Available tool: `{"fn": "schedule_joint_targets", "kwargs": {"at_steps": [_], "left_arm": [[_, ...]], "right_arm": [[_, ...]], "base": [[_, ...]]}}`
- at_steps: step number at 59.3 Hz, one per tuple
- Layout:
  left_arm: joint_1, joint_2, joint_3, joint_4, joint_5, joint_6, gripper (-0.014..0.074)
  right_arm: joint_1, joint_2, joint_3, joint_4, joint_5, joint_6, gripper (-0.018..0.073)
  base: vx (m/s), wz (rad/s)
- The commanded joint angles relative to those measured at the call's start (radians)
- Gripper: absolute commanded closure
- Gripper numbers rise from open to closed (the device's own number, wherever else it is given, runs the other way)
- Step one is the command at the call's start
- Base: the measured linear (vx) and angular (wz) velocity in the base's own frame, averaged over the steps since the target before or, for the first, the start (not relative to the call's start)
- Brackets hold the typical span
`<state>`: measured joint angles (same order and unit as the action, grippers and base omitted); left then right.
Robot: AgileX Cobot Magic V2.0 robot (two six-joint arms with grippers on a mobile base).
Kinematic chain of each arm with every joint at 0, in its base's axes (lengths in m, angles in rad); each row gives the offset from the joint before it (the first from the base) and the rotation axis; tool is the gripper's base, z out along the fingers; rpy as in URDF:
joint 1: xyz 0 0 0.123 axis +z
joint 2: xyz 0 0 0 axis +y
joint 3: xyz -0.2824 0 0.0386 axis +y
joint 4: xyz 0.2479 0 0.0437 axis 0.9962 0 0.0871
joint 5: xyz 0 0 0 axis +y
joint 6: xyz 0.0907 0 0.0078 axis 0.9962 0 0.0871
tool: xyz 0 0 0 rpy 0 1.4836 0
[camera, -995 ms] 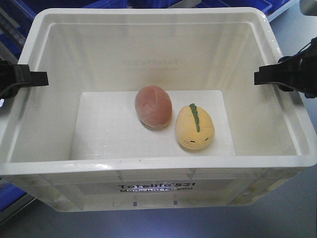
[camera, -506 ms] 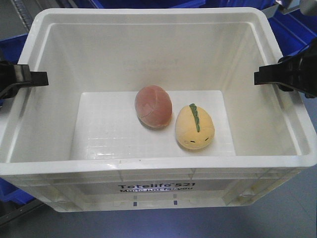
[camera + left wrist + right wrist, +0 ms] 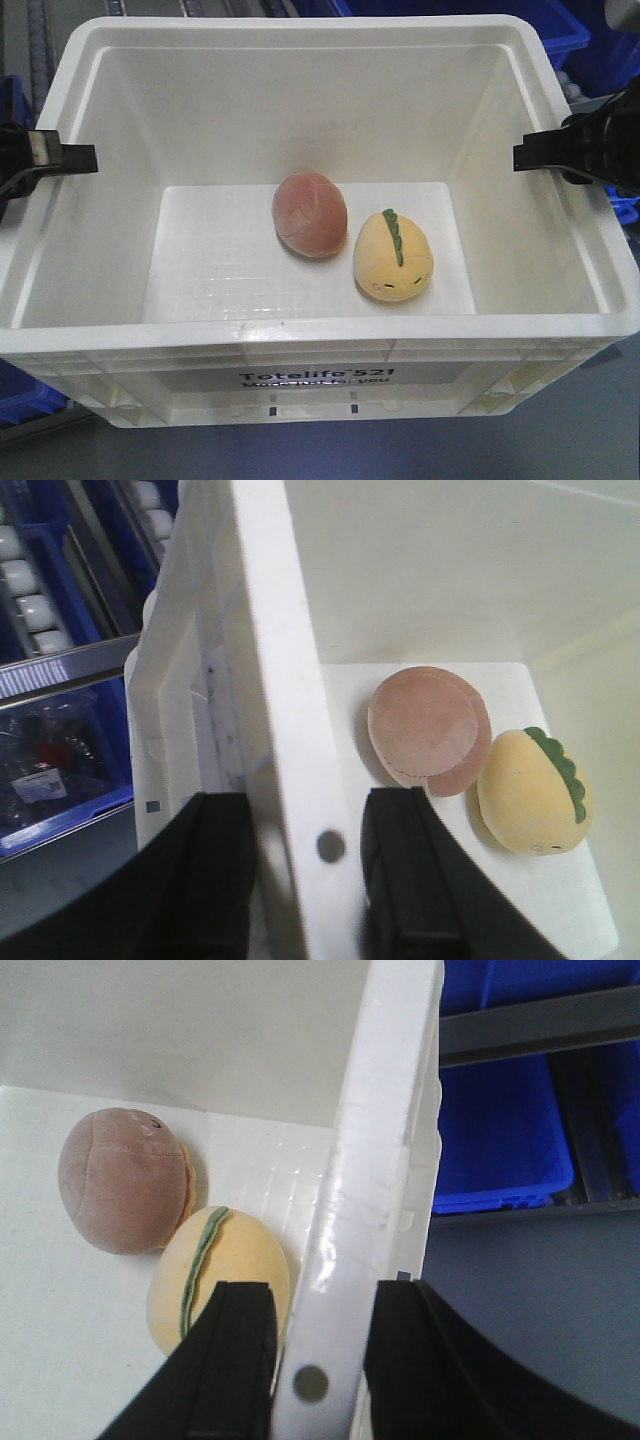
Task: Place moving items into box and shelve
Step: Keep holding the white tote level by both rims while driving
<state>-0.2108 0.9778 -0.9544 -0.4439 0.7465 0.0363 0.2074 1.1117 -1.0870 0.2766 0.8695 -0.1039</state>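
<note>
Behind the box (image 3: 300, 335), bins (image 3: 556, 24) shifted; left tool (image 3: 305, 830), right tool (image 3: 315, 1305) pinch its walls.

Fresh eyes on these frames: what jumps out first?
The white Totelife tote fills the front view, with a reddish-brown plush egg and a yellow green-ridged plush egg side by side on its floor. The left claw and right claw each clamp a side wall, one finger inside, one outside.

Warehouse: blue bins (image 3: 500, 1130), roller racks (image 3: 30, 610)
</note>
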Motion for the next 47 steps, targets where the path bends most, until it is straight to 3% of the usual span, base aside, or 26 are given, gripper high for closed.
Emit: {"fn": "schedule_joint_targets", "kwargs": {"at_steps": [1, 47], "left_arm": [[-0.010, -0.027, -0.045, -0.082, -0.122, 0.010, 0.0600], [-0.010, -0.027, -0.045, -0.082, -0.122, 0.010, 0.0600]], "right_arm": [[0.001, -0.029, -0.044, 0.078, -0.112, -0.016, 0.0564], [0.001, -0.029, -0.044, 0.077, -0.112, -0.016, 0.0564]], "base": [[0.12, 0.46], [0.10, 0.35]]}}
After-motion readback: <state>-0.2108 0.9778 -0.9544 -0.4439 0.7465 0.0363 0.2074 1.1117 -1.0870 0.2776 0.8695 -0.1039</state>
